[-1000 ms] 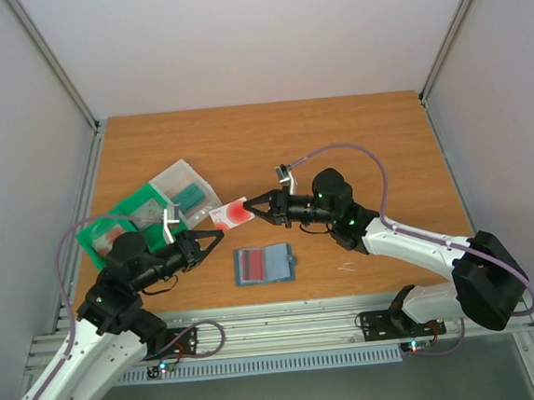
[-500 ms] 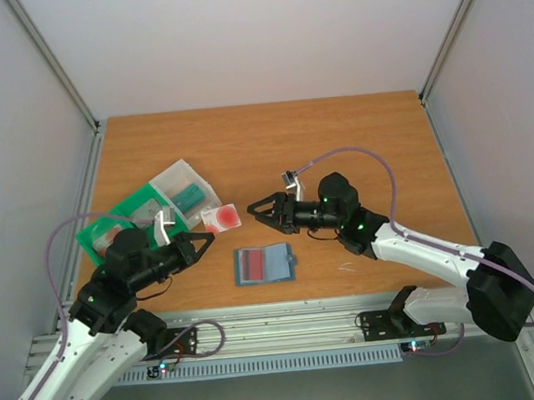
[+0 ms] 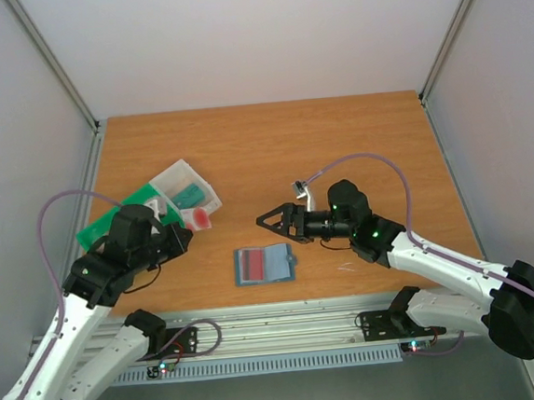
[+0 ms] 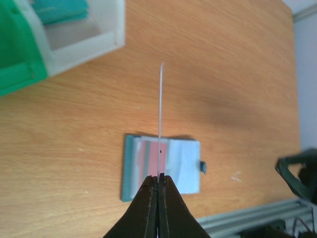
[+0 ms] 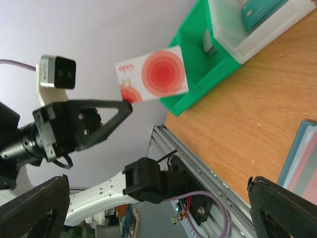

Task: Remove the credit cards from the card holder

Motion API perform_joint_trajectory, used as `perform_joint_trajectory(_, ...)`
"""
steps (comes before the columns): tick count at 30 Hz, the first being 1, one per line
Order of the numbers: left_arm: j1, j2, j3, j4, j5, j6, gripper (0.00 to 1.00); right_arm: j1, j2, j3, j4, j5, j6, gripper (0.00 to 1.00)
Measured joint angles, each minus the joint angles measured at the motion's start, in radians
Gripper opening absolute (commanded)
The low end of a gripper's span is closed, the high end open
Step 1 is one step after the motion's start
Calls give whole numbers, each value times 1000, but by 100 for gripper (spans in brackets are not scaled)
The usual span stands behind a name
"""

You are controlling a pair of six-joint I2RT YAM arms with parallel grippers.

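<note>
Checking my left jaws first: they are pinched shut on one corner of a whitish credit card (image 5: 154, 74) that bears a big red round mark, and they hold it in the air above the tabletop (image 3: 336, 138). Through the left wrist camera I see that card edge-on, a thin line rising from between the fingertips (image 4: 146, 203). My right jaws are spread wide with nothing between them. They point toward the left arm (image 3: 114, 269) and sit well apart from the card. Between the two arms, near the front edge of the tabletop, the card holder (image 3: 264, 264) lies opened flat. A reddish-pink card (image 3: 248, 265) shows in its left leaf, and the small tab (image 4: 203, 167) sticks out from its right edge. Farther left, just beside the raised card, stands a clear box (image 3: 179, 181) with teal blocks (image 3: 192, 195) inside, touching a green tray (image 3: 97, 235).
</note>
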Motion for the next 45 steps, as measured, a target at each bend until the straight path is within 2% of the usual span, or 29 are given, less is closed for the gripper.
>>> perform_joint_trajectory(10,292,122,58,-126,-6,117,0,0,-34,-12,-82,-30,-31,98)
perform_joint_trajectory(16,460,113,79,-187,-72,181,0,0,-100,-10,-171,-38,-66,98)
perform_joint_trajectory(25,633,145,124,-209,-161,251,0,0,-145,14,-347,-40,-141,99)
perform_joint_trajectory(32,816,260,114,-166,-64,296,0,0,-199,24,-427,-27,-173,98)
perform_joint_trajectory(38,875,349,88,-112,0,327,0,-1,-211,38,-508,-1,-208,99)
perform_joint_trajectory(45,878,376,77,-79,-16,359,0,-5,-209,100,-582,36,-248,99)
